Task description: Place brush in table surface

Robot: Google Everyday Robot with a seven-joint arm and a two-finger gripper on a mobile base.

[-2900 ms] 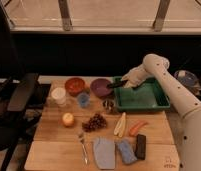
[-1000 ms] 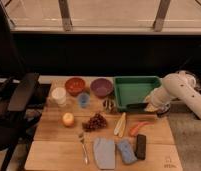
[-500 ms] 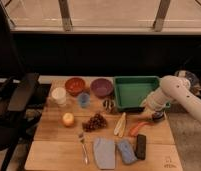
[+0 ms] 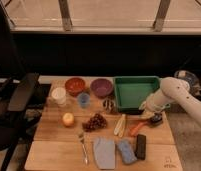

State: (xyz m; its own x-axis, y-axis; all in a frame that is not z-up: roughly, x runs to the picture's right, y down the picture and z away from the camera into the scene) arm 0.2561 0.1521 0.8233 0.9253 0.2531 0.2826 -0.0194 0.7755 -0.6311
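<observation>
My gripper [image 4: 153,116] is at the end of the white arm that reaches in from the right. It sits low over the wooden table surface [image 4: 59,150], just in front of the green tray's right front corner. It is open just above the small black brush [image 4: 155,119], whose dark head is down at the tabletop next to the carrot's right end. I cannot tell whether the brush touches the wood.
The green tray [image 4: 135,80] stands behind the gripper. An orange carrot [image 4: 136,128], banana [image 4: 120,125], black block [image 4: 140,146], blue sponge [image 4: 126,151], grey cloth [image 4: 104,152], fork [image 4: 83,147], grapes [image 4: 95,121], orange fruit [image 4: 68,119], two bowls and cups lie to the left.
The arm left the green tray, swung right and then came down and left to the tabletop in front of the tray, carrying the brush, which it has now let go.
</observation>
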